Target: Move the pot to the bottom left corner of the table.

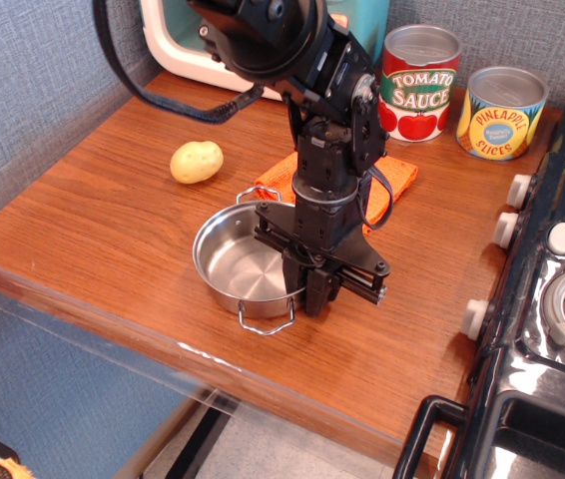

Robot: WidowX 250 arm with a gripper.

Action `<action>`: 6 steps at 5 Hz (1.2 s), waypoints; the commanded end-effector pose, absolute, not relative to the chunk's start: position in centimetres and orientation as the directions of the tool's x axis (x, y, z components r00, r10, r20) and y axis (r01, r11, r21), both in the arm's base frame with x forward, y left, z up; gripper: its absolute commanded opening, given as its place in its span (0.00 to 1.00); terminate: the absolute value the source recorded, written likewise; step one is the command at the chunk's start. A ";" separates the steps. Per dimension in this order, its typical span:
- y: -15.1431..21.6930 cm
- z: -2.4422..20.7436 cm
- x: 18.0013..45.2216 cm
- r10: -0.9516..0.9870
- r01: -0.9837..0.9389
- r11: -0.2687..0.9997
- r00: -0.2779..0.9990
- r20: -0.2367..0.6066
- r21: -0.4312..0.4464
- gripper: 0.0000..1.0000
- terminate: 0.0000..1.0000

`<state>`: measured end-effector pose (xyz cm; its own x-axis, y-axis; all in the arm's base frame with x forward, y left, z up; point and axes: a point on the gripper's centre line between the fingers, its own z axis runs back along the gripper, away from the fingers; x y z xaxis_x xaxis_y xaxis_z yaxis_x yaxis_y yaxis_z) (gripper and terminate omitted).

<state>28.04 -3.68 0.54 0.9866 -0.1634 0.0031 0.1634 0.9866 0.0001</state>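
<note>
The shiny steel pot [235, 261] with two wire loop handles sits on the wooden table [93, 220], near the middle of the front edge. My black gripper [307, 291] points down at the pot's right rim. Its fingers are pinched on that rim, one inside the pot and one outside. The near loop handle [265, 319] points at the front edge; the far handle shows beside the orange cloth.
A potato [197, 161] lies left of the pot. An orange cloth [394, 181] lies behind the gripper. A tomato sauce can [419, 83] and a pineapple can [502, 111] stand at the back. A black stove [552, 299] fills the right side.
</note>
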 end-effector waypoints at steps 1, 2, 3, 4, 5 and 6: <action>-4.2 3.8 26.1 -0.244 0.248 0.963 0.968 0.051 -0.108 0.00 0.00; -2.1 7.9 26.6 -0.224 0.242 0.956 0.967 0.123 -0.165 0.00 0.00; 3.0 9.4 29.1 -0.075 0.095 0.983 0.989 0.124 -0.158 0.00 0.00; 8.2 8.2 30.4 0.050 -0.042 0.992 0.997 0.066 -0.115 0.00 0.00; 12.1 7.0 29.5 0.112 -0.110 0.991 0.993 0.032 -0.074 0.00 0.00; 14.2 6.3 28.1 0.141 -0.140 0.989 0.990 0.013 -0.057 0.00 0.00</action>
<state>28.87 13.39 5.14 0.9922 0.1241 -0.0117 -0.1246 0.9898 -0.0692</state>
